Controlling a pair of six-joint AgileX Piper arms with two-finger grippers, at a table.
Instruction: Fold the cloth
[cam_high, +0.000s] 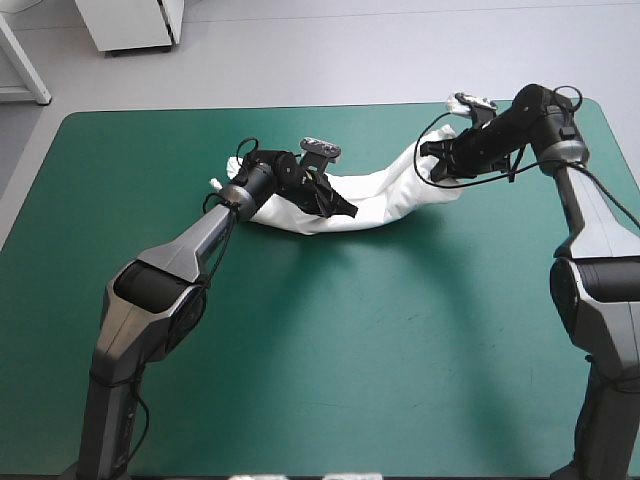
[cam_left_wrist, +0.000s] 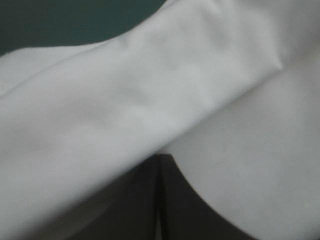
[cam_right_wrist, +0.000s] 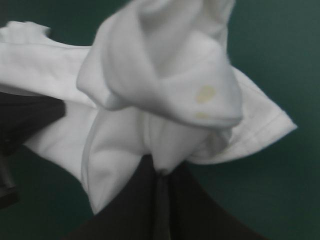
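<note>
The T-shirt between my two grippers, over the far half of the table.

It stretches as a long band from a little left of the middle toward the far right corner. My left gripper is at the near edge of the band, about halfway along it, with the cloth pinched between the fingers. My right gripper is at the right end of the band, nearer to the far edge of the table. It also has cloth between its fingers, with a bunch of it just ahead of them.
</note>
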